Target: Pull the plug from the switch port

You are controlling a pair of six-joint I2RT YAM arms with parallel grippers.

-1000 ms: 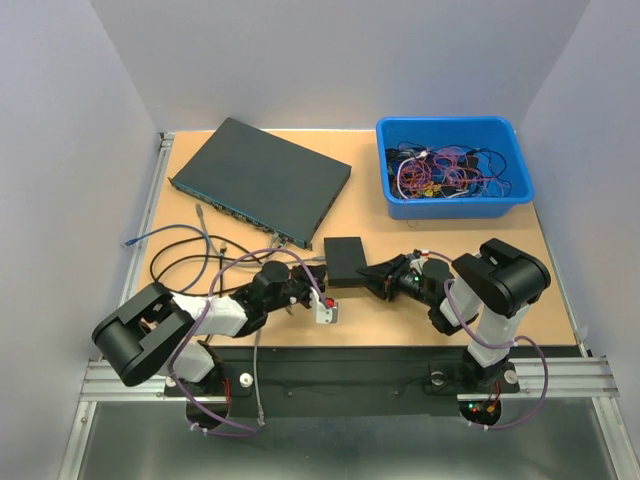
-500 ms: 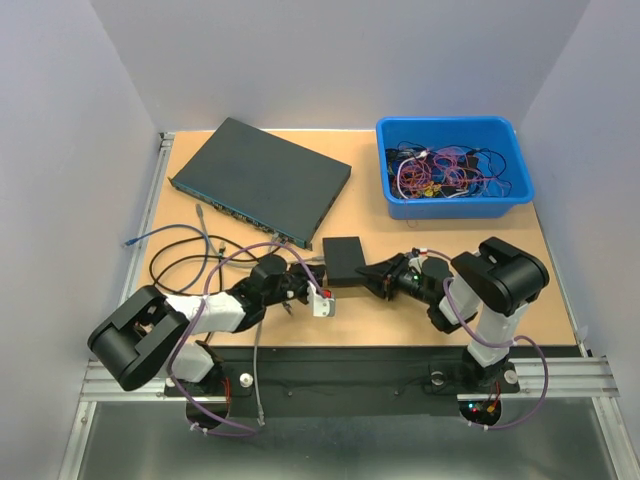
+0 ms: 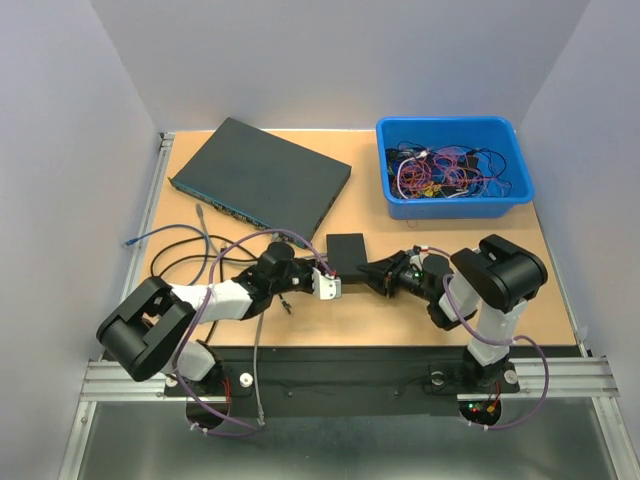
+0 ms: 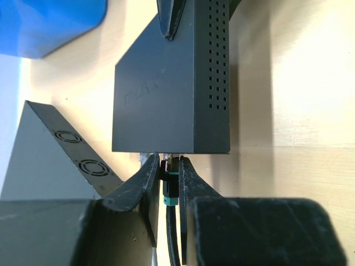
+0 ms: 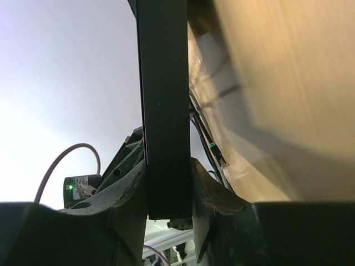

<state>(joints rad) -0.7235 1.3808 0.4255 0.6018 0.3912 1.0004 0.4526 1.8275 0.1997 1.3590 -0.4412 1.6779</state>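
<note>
A small black switch [image 3: 347, 254] is held above the table in front of the arms. My right gripper [image 3: 373, 271] is shut on its right edge, which stands between the jaws in the right wrist view [image 5: 163, 111]. My left gripper [image 3: 326, 270] is at the switch's near-left side. In the left wrist view the left gripper [image 4: 168, 166] is shut on a black plug with a teal band [image 4: 168, 180], which sits at the port edge of the switch [image 4: 166, 94]. The plug's black cable [image 4: 172, 238] runs back between the fingers.
A large dark rack switch [image 3: 262, 180] lies at the back left, with cables [image 3: 185, 245] looping in front of it. A blue bin [image 3: 455, 165] full of wires stands at the back right. The rack switch's fan side [image 4: 61, 160] is close on the left gripper's left.
My left gripper has stayed at the switch's port side. The right arm and the switch have barely moved.
</note>
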